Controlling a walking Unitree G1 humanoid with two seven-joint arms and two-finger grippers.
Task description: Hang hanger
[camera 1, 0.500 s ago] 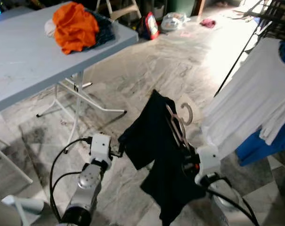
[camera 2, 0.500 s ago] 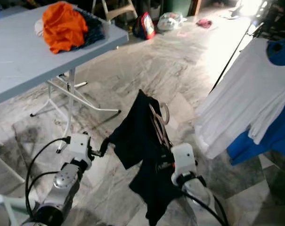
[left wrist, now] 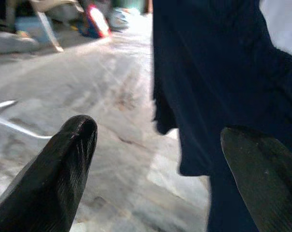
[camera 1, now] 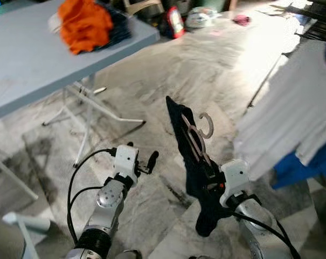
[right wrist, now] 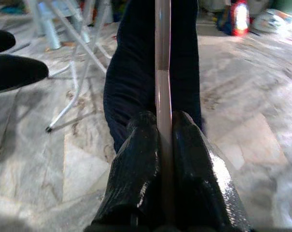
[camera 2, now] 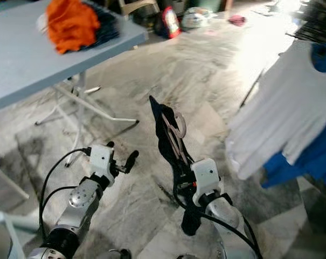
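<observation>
The grey surface (camera 1: 28,59) stands to the left with an orange cloth (camera 1: 86,24) heaped on it; white and blue garments (camera 1: 297,113) hang at the right. Open marble floor (camera 1: 152,81) lies between. The right hand (right wrist: 164,140) is clenched on the hanger (camera 1: 198,137), which carries a dark garment (camera 1: 198,178). The left hand (camera 1: 146,162) is spread, holding nothing, just beside the garment.

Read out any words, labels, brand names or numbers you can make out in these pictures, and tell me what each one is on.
None can be read.
The red bag on the floor by the far wall has light patches that may be print, too blurred to read.
The hanger, the dark garment on it, the table and the white shirt show no lettering.
</observation>
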